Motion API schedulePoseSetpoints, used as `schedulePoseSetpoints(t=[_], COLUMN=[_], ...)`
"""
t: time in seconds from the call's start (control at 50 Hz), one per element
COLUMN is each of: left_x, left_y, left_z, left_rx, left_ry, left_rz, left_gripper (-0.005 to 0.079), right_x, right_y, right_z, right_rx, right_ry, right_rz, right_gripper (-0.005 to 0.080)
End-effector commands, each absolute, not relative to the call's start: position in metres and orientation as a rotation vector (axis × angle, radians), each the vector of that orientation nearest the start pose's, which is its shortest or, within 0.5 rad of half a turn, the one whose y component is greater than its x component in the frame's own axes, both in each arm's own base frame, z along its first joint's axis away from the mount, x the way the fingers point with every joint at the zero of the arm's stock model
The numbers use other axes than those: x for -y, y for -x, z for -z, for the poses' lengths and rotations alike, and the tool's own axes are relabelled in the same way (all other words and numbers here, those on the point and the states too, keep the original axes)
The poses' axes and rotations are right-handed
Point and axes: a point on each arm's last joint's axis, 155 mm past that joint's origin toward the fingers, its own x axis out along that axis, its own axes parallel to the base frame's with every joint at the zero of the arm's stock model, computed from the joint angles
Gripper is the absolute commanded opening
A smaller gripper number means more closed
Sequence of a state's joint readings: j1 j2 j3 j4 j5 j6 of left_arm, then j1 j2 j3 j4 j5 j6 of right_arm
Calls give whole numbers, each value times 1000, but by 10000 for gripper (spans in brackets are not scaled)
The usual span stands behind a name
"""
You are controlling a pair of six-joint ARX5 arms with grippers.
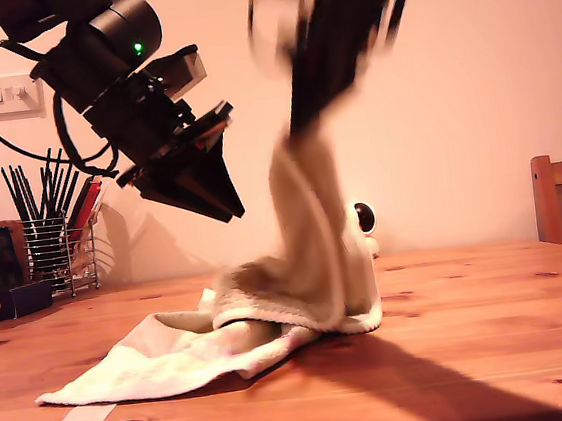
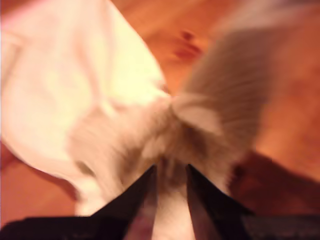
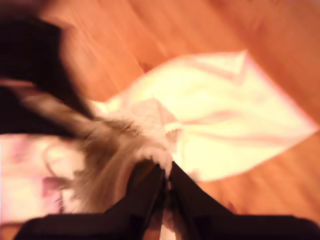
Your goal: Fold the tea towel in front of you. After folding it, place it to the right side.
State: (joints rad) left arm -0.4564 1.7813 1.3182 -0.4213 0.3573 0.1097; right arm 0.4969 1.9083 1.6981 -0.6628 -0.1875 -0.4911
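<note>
Right now the tea towel (image 1: pixel 273 322) is lying partly on the table (image 1: pixel 495 329) and partly hanging in the air. One pale end is spreading flat toward the exterior view's left. The middle is bunching into a roll, and from that roll a tall strip is rising to my second hand (image 1: pixel 298 128). In the second wrist view that hand (image 2: pixel 171 172) is pinching a fold of the towel (image 2: pixel 75 100) between its two fingers, with cloth filling the gap between them. It is showing smeared in every view, so I am judging that it is moving fast. My first hand (image 1: pixel 232 208) is hovering above the roll on the exterior view's left. Its fingers are looking parted in its own view (image 3: pixel 166 172) and, as far as I can tell, gripping nothing, with the flat part of the towel (image 3: pixel 225 115) lying just beyond them. The fold is looking barely begun. Several things could be going wrong from here. The pinch is looking narrow, so a quick swing could be pulling the cloth free. With nothing pinning the flat end, the whole towel could be dragging along and bunching rather than folding over cleanly. The two arms are also working close together, so the raised strip could be catching on my first hand.
</note>
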Motion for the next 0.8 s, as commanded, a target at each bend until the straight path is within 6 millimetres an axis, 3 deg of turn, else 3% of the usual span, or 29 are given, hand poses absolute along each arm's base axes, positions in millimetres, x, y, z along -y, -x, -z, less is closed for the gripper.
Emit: schedulePoseSetpoints(t=[0.0,0.1,0.24,0.36,0.5,0.68,0.78], left_x=[267,275,290,302,318,338,348], left_y=[-381,-373,-356,-346,-340,-341,-345], left_z=[-131,-136,-128,-128,-129,-103,-84], left_rx=[-866,-886,-952,-959,-949,-925,-907], left_ry=[-123,-64,-26,-26,-29,-153,-215], left_rz=[851,884,911,939,941,856,808], left_gripper=[145,144,142,142,142,163,287], right_x=[-279,-287,-280,-255,-218,-198,-198], right_y=[-447,-454,-475,-503,-518,-520,-519], right_z=[-160,-151,-164,-180,-178,-171,-170], right_rx=[-713,-708,-634,-582,-620,-666,-669], right_ry=[540,508,499,440,378,368,370], right_rz=[-845,-861,-819,-734,-652,-616,-618], right_gripper=[-13,-13,-13,-13,-13,-13,-13])
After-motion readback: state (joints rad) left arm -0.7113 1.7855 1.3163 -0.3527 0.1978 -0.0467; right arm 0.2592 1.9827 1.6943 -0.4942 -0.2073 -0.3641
